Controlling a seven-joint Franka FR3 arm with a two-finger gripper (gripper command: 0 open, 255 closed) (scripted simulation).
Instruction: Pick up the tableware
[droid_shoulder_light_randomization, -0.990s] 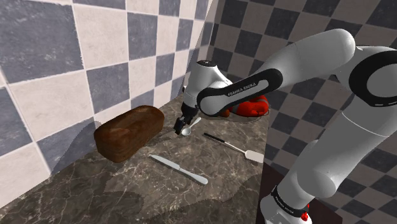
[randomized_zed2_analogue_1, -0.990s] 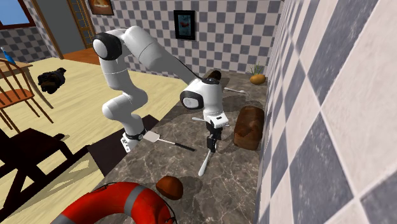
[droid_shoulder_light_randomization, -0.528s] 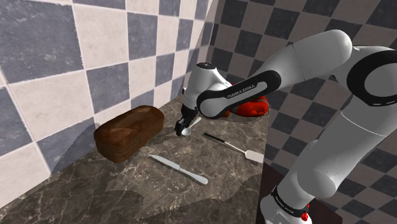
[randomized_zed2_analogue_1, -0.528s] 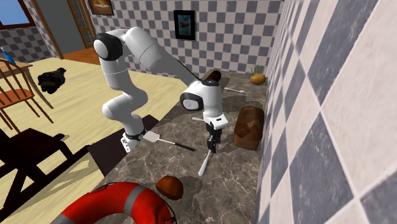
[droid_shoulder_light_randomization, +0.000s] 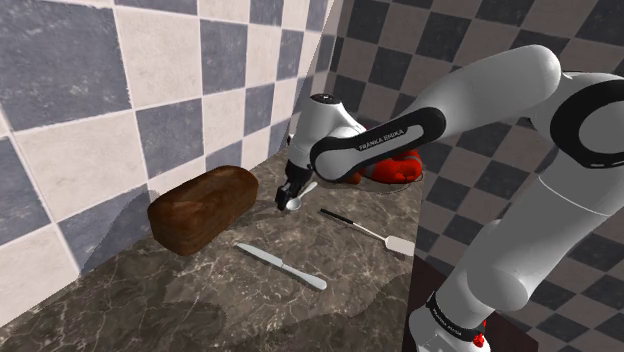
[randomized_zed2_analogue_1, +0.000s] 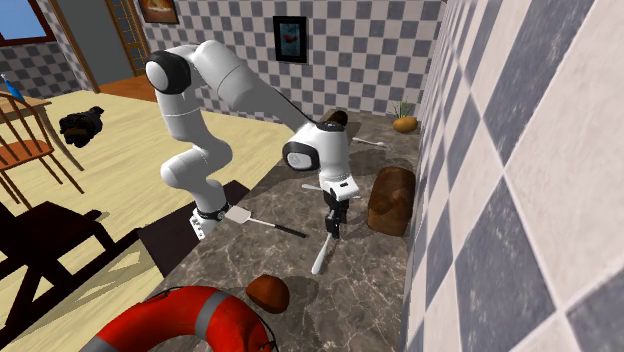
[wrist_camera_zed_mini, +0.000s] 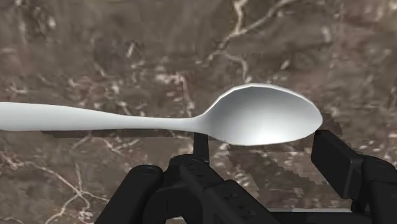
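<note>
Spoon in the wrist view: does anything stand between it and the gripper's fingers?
Nothing visible does. The spoon is already in the gripper, over the marble counter. In the shoulder view the bread loaf, the knife and the spatula lie on the counter apart from it.

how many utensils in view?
3. Spoon held in the jaws above the counter; knife beside the loaf; spatula near the counter's open edge. A thin pale thing far back in the second exterior view may be a fourth.

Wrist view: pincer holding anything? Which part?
The spoon, apparently clasped by the pincer at its bowl end near the neck; exact contact is hidden.
</note>
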